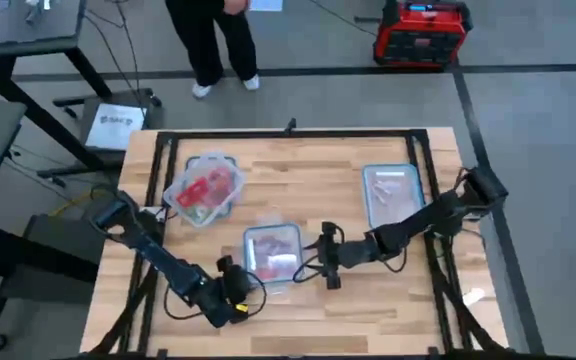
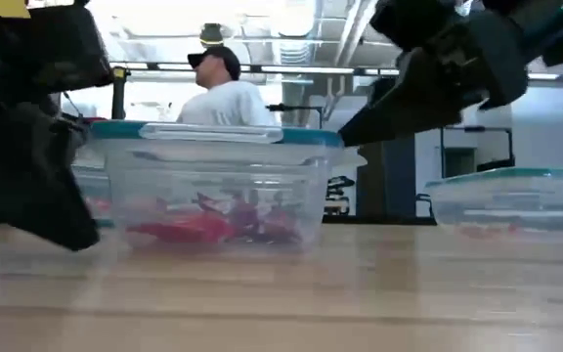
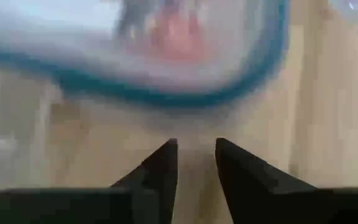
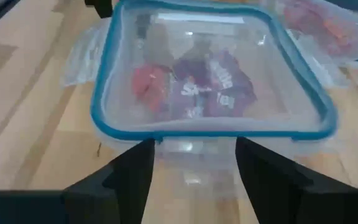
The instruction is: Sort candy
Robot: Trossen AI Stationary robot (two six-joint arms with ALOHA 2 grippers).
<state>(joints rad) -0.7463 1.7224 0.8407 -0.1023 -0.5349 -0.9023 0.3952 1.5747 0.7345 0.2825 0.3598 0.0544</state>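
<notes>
Right gripper jaws wide, empty, facing clear blue-rimmed tub of crinkly candy, left gripper jaws part-open, empty

I see the left gripper low at the near edge, fingers parted; the right gripper at centre, fingers spread wide.

Counter: light wood-plank top, dark metal frame along its edges.

Three clear plastic tubs with bluish rims rest directly on it, the left one under a whitish-rimmed tub:
- Left tub, toward the far left corner, the tub on top turned at an angle to the edges; red-wrapped candy inside.
- Middle tub, near the centre, closer to the near edge; red and purple candy inside.
- Right tub, by the right edge, far half; contents pale, hard to make out.

The three on the counter stand well apart.
</notes>
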